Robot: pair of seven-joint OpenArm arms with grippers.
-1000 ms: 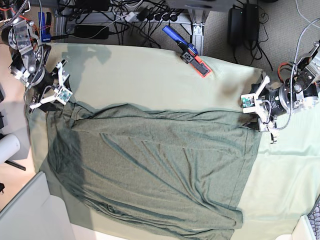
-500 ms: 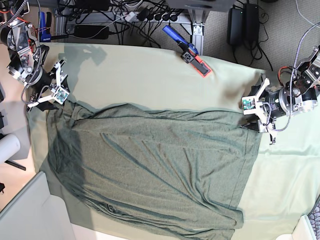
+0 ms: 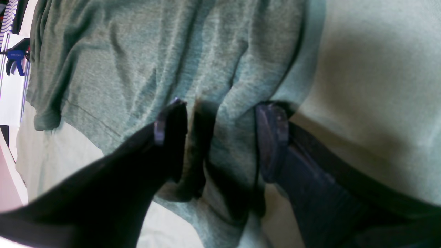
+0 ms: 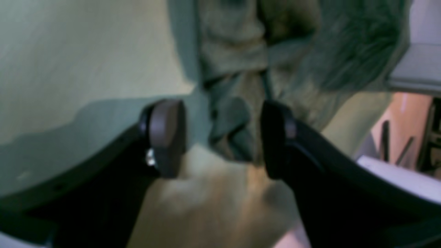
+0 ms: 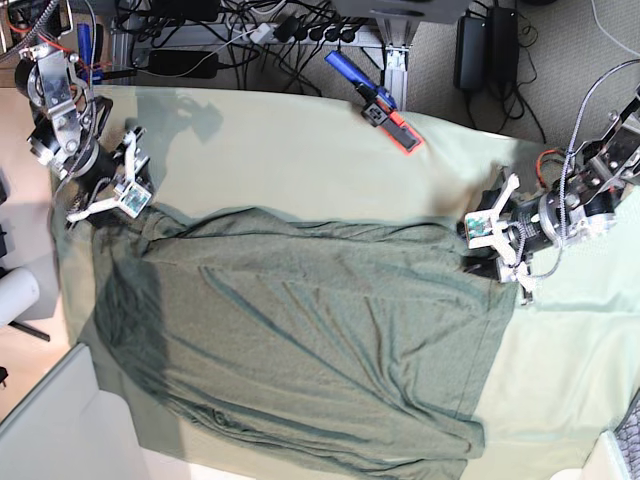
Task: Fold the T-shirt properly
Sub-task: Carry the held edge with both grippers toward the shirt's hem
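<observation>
The T-shirt [image 5: 300, 340] lies spread and wrinkled across the middle of the worktop [image 5: 300, 150], on the pale green covering, its lower edge reaching the worktop's near edge; the left hand [image 5: 495, 250] sits at the T-shirt's right edge in the base view, fingers spread wide, and the left wrist view shows the left hand [image 3: 220, 137] with a ridge of T-shirt [image 3: 155, 62] fabric lying between the parted fingers, not pinched; the right hand [image 5: 110, 195] is at the T-shirt's upper left corner in the base view, also spread wide; in the blurred right wrist view the right hand [image 4: 220, 137] straddles a bunched fold of the T-shirt [image 4: 234, 120], unclamped; a blue and red clamp [image 5: 375, 100] lies beyond the T-shirt's far edge.
</observation>
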